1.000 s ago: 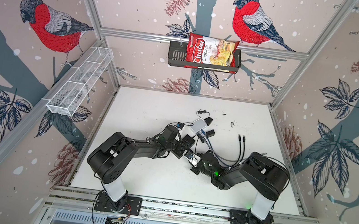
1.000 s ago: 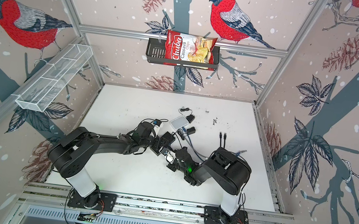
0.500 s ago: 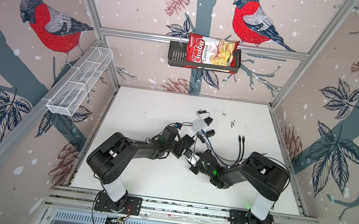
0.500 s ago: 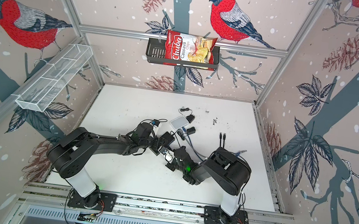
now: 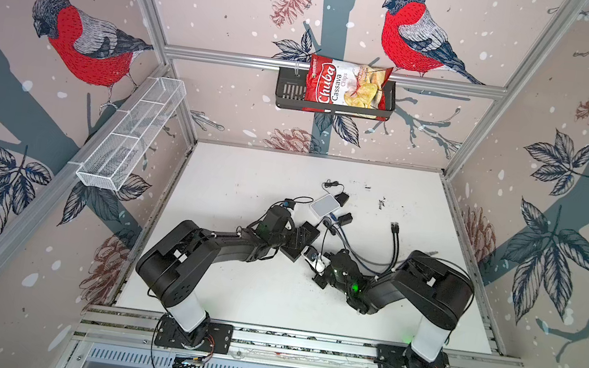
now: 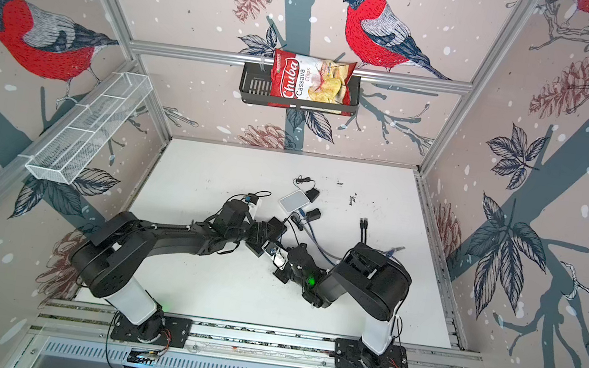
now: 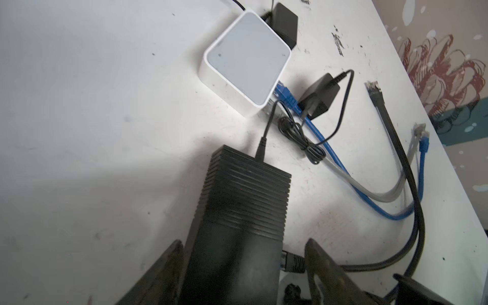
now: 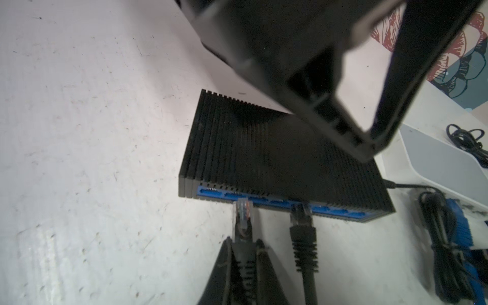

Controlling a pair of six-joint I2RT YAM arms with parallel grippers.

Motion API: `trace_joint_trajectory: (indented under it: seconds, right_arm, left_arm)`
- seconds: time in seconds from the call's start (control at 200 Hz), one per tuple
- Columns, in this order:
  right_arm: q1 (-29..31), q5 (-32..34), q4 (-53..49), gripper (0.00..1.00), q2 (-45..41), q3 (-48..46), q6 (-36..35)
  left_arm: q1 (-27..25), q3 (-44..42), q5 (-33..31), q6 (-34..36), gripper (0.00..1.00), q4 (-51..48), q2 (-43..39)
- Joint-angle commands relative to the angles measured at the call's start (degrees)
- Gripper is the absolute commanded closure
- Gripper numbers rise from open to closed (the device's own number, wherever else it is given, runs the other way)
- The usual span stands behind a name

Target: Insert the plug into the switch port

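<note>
The black ribbed switch (image 8: 277,158) lies flat on the white table, its blue row of ports facing my right wrist camera. My right gripper (image 8: 244,241) is shut on the black boot of a clear-tipped plug (image 8: 243,214). The plug's tip sits at the mouth of the second port from the end. Another black plug (image 8: 301,214) is seated further along the row. My left gripper (image 7: 244,241) straddles the switch (image 7: 245,190), open. One finger lies against its side; the other stands off with a gap. In a top view both grippers meet mid-table, left (image 5: 300,240) and right (image 5: 318,270).
A white square box (image 7: 245,60) with a blue cable plugged in sits just beyond the switch, flanked by two black adapters (image 7: 319,95). Blue, grey and black cables (image 7: 369,195) trail across the table, their loose ends (image 5: 395,227) further right. A chips bag (image 5: 345,86) hangs on the back wall.
</note>
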Motion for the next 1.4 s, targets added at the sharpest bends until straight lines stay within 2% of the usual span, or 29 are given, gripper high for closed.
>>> trace_joint_trajectory:
  seconds: [0.0,0.15,0.75,1.391]
  right_arm:
    - [-0.1,0.42,0.04,0.92,0.05,-0.16,0.49]
    - [-0.1,-0.15,0.02,0.92,0.09,-0.07,0.55]
    - [0.46,-1.11,-4.98,0.92,-1.45,1.38,1.56]
    - [-0.04,-0.65,-4.41,0.93,-0.14,3.67,3.88]
  left_arm:
    - [1.34,-1.68,-2.45,-3.67,0.28,2.57,-1.35]
    - [2.5,-4.79,-1.66,-6.13,0.28,6.53,-2.31]
    - [2.89,-7.16,3.78,-11.1,0.29,16.4,2.07]
    - [2.58,-9.25,6.9,-14.78,0.35,21.29,3.33]
